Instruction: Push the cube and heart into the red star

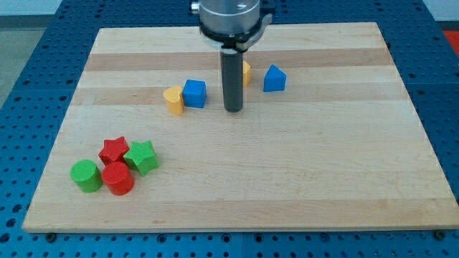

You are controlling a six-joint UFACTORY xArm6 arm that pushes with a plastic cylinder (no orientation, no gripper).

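Note:
A blue cube (194, 94) and a yellow heart (173, 100) sit side by side, touching, at the upper middle of the wooden board (301, 179). The heart is on the cube's left. The red star (113, 150) lies at the lower left, far from them, in a cluster of blocks. My tip (232, 110) rests on the board just to the right of the blue cube, a small gap apart.
Around the red star sit a green star (142, 157), a red cylinder (117, 178) and a green cylinder (86, 175). A yellow block (246, 72) shows partly behind the rod, and a blue house-shaped block (274, 79) lies to its right.

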